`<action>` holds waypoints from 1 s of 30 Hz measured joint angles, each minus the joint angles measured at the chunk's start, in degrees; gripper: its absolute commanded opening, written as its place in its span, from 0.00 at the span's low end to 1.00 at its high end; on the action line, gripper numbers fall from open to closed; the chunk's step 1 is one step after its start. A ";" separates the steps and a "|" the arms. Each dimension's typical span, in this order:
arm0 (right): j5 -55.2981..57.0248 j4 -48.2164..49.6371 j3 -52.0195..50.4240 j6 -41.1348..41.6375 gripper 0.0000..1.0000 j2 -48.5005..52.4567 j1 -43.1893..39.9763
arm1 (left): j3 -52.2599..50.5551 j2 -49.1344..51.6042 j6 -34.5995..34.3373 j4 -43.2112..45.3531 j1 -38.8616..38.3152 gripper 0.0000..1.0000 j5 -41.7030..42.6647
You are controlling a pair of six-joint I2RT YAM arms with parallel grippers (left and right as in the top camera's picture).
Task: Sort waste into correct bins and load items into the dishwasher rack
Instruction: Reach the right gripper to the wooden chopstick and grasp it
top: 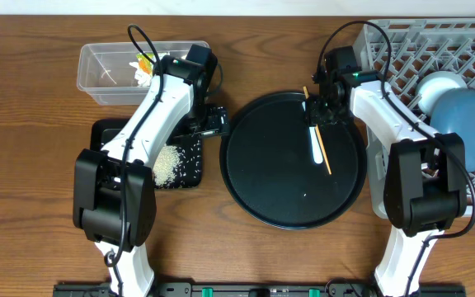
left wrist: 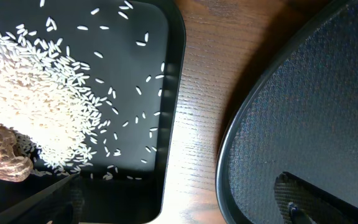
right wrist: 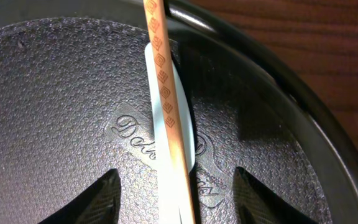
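The large round black tray [top: 270, 194] sits mid-desk [top: 23, 165], between the shallow black tray [left wrist: 169, 93] on its left and the grey dishwasher rack [top: 402, 41] on its right. The rack already holds the white bowl [top: 437, 85] and the dark blue plate [top: 468, 124]. The clear tub [top: 97, 74] at the far left contains the printed wrapper [top: 144, 62] and the white tissue [top: 143, 78].

The left claw [left wrist: 176, 193] hangs with its jaws spread wide. One finger is over the shallow black tray, where the rice [left wrist: 36, 93] is heaped beside the brown lump [left wrist: 2, 158], and the other is over the round tray's rim.

The wooden chopstick [right wrist: 166, 112] lies along the top of the white utensil [right wrist: 186, 118] on the round tray. The right claw [right wrist: 178, 180] is low over them with its fingers [right wrist: 101, 199] apart, one on each side of the pair, and a gap shows on both sides.
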 measured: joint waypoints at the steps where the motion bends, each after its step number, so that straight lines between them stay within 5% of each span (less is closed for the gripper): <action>1: 0.02 0.02 0.00 0.07 0.53 0.00 0.02 | 0.00 0.00 0.00 0.07 0.00 0.98 0.00; 30: 1.73 0.28 -0.07 1.97 0.31 1.51 1.07 | 0.00 0.00 0.00 0.96 0.00 0.98 0.00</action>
